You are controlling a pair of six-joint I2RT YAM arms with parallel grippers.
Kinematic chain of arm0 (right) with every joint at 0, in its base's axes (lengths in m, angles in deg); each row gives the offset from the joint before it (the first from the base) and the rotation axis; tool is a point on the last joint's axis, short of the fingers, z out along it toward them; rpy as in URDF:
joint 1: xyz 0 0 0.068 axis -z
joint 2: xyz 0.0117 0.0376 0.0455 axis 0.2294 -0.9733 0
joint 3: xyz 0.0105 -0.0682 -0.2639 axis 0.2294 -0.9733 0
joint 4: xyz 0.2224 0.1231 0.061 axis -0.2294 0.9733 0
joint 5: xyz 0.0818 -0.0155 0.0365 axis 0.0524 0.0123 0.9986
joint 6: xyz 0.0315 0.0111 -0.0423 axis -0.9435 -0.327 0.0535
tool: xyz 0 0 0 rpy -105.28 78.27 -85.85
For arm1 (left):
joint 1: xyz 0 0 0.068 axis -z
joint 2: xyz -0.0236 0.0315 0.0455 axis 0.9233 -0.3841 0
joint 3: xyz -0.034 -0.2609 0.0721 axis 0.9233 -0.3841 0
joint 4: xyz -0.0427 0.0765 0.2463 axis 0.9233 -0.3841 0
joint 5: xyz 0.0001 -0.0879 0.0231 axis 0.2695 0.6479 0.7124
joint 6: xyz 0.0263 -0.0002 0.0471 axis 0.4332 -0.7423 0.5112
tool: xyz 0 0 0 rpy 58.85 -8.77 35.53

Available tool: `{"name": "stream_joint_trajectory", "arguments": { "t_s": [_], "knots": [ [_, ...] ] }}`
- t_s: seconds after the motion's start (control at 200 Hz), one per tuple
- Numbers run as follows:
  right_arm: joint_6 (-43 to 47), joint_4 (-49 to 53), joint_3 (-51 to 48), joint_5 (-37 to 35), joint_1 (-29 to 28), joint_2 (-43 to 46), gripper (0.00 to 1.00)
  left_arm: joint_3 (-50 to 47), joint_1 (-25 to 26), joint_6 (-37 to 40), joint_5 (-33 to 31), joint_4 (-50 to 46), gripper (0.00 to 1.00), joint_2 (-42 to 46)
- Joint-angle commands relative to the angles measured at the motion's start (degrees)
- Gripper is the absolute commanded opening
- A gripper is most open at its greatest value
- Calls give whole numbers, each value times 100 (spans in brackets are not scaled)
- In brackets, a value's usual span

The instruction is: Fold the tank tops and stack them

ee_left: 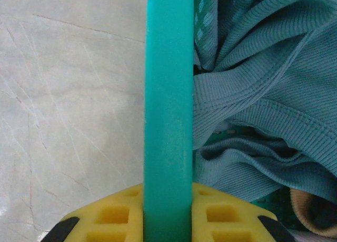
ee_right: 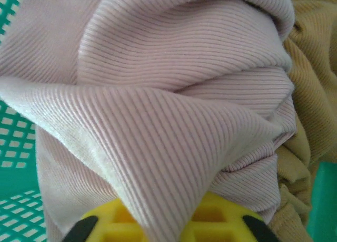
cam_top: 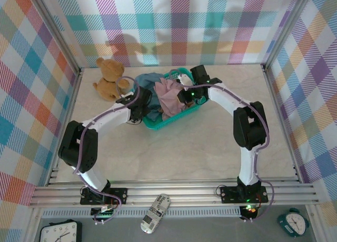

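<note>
Your one basket (ee_left: 168,94) holds three tank tops (cam_top: 163,94): pink top (ee_right: 174,94), blue top (ee_left: 263,94), ochre top (ee_right: 310,52). Left gripper (ee_left: 167,221) pinches the basket rim; right gripper (ee_right: 168,221) pinches the pink top.

The lower edge of the left wrist view cuts off the left gripper (ee_left: 168,218), the basket rim (ee_left: 168,94) runs out past the top, and the slate blue tank top (ee_left: 263,94) leaves by the right edge, covering all but a corner of the ochre tank top (ee_left: 310,215). In the right wrist view the dusty pink tank top (ee_right: 158,94) covers the right gripper's (ee_right: 166,221) gap and most of the ochre one.
</note>
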Motion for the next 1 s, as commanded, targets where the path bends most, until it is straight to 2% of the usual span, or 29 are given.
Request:
{"name": "stream_joint_trajectory", "arguments": {
  "t_s": [0.0,0.095,0.305,0.54,0.735,0.83,0.92,0.975,1.0],
  "knots": [
    [-115,2,210,125,-36,702,5,339,-36,259,-232,-136,5,-173],
    [-99,-32,310,15,-28,1218,1,552,-178,684,-166,-48,3,-357],
    [-46,171,801,189,10,2129,0,1327,-692,1789,204,63,2,-997],
    [29,504,1536,381,19,3025,0,2641,-1179,3192,778,7,0,-1939],
    [-117,1000,1868,582,17,3463,0,3845,-1446,3845,980,-228,0,-2788],
    [-371,1036,1782,627,17,3637,0,4436,-1572,3966,916,-412,0,-3165],
    [-502,1153,1389,738,19,3706,0,4913,-1602,4014,968,-553,5,-3438],
    [-753,947,866,819,19,3826,0,5131,-1602,4035,1002,-575,10,-3530],
    [-834,816,584,842,19,3884,0,5215,-1602,4040,1031,-585,16,-3563]
  ]
}}
